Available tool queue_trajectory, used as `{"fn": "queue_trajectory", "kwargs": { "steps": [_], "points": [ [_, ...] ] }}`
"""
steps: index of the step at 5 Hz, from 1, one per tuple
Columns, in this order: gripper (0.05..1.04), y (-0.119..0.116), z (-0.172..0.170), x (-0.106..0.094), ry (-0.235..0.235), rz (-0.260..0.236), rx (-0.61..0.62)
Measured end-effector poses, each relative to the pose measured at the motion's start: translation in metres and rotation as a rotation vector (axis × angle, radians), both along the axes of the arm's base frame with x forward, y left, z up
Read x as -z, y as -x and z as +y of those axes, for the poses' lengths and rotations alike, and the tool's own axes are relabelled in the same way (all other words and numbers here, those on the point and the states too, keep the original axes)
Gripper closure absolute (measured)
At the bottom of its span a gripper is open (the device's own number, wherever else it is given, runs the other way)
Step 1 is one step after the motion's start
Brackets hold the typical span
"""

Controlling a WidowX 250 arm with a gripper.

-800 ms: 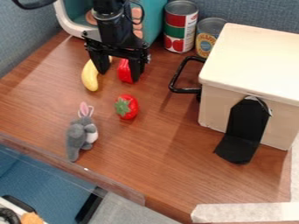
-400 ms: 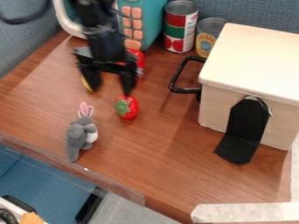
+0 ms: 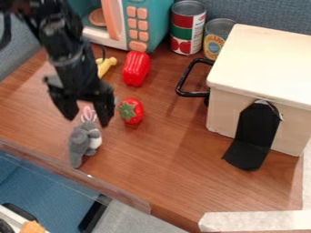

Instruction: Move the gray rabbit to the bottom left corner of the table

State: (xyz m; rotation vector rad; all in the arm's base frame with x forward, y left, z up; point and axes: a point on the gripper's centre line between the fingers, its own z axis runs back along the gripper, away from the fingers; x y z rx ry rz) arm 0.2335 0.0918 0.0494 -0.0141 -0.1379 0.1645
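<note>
Gray plush rabbit [image 3: 84, 142]: on the wooden counter [image 3: 182, 159], near its front-left edge, pink ears up.
Black two-finger gripper [image 3: 87, 121]: fingers parted around the ears' level as seen, gripping nothing.
Grasp: best centred over the soft body, lowered past the ears before closing.
Red plastic strawberry [image 3: 137, 111]: just beside the right finger; keep that finger clear.
Clear plastic edging [image 3: 115, 189]: close to the rabbit; lift slightly, then travel leftward along the wood, inside the rim.
</note>
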Motion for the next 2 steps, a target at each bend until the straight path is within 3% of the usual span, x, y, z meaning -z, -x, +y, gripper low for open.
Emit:
{"fn": "queue_trajectory", "kwargs": {
  "steps": [1, 2],
  "points": [
    [0.083, 0.006, 0.004, 0.046, -0.066, 0.126, 0.014],
    [0.135, -0.007, 0.007, 0.049, -0.139, 0.106, 0.051]
  ]
}}
